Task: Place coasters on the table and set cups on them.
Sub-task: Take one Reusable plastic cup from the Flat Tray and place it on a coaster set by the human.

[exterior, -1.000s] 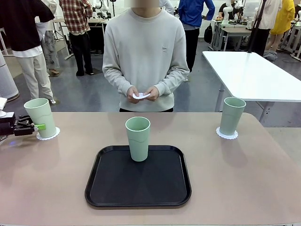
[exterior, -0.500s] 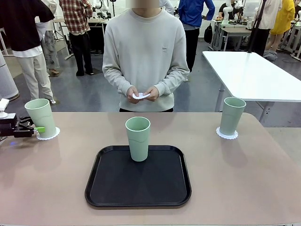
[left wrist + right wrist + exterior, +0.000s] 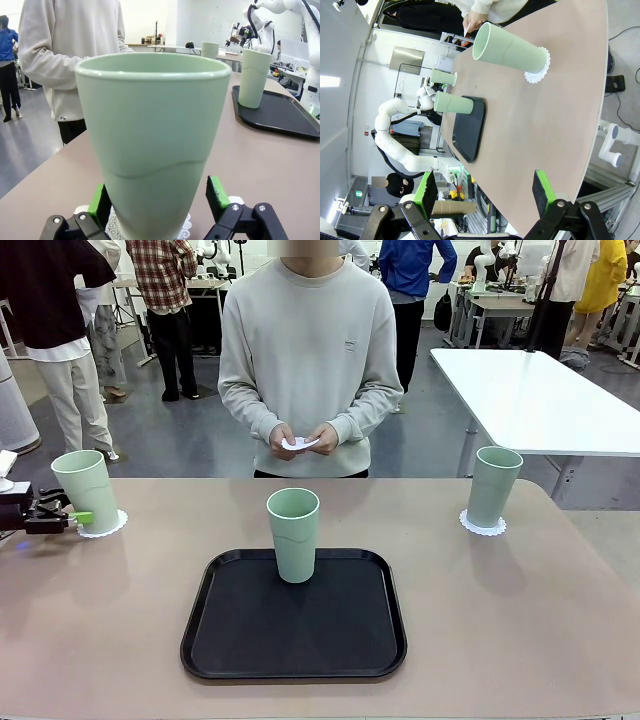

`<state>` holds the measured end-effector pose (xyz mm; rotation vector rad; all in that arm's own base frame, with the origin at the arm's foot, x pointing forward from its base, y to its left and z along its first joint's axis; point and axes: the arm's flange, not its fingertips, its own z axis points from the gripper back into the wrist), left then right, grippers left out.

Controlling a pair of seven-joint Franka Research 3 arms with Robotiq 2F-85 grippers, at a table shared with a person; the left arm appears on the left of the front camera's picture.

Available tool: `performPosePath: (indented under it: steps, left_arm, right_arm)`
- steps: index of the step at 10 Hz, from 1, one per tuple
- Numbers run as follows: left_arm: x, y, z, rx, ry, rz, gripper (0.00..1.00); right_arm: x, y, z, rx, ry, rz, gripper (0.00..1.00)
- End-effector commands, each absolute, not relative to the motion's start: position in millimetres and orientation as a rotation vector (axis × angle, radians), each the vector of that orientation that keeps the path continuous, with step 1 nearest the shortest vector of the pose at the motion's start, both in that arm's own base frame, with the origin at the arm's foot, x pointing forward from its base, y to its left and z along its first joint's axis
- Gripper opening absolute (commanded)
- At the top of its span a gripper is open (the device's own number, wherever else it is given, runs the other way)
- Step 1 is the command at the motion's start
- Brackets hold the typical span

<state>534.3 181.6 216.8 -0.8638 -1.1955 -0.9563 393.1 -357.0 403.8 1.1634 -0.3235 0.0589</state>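
Three mint-green cups are in view. The left cup [image 3: 85, 490] stands on a coaster [image 3: 108, 527] at the table's [image 3: 500, 620] far left. My left gripper [image 3: 72, 517] is open just beside its base, and the cup [image 3: 152, 140] stands close between the green pads [image 3: 217, 192]. The right cup [image 3: 494, 485] stands on its coaster [image 3: 482, 526], with my open right gripper [image 3: 484, 192] well back from that cup [image 3: 512, 50]. The middle cup [image 3: 293, 535] stands on the black tray [image 3: 300, 640]. The person's hands hold a coaster [image 3: 300, 443].
The tray sits at the table's middle front. A white table [image 3: 540, 400] stands behind at the right. Other people stand far behind. Bare tabletop lies to either side of the tray.
My left gripper has slid slightly left, away from the left cup. Cups, coasters and the person's hands have not moved.
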Motion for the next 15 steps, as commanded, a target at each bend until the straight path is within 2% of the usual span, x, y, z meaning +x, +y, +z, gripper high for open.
performPosePath:
  steps: [1, 11, 13, 15]
  left_arm:
    - [531.6, 192.2, 214.1, -0.871, -1.197, -1.004, 1.0]
    - [503.6, 238.7, 214.5, -0.828, -1.147, -0.992, 1.0]
    - [471.3, 237.6, 254.0, -0.786, -1.028, -0.933, 1.0]
    - [430.5, 210.0, 338.5, -0.655, -0.993, -0.841, 1.0]
  right_arm:
    - [393.3, -357.1, 405.2, 1.169, -0.319, 0.067, 1.0]
    - [393.3, -357.1, 405.2, 1.169, -0.319, 0.067, 1.0]
    - [393.3, -357.1, 405.2, 1.169, -0.319, 0.067, 1.0]
    - [393.3, -357.1, 405.2, 1.169, -0.319, 0.067, 1.0]
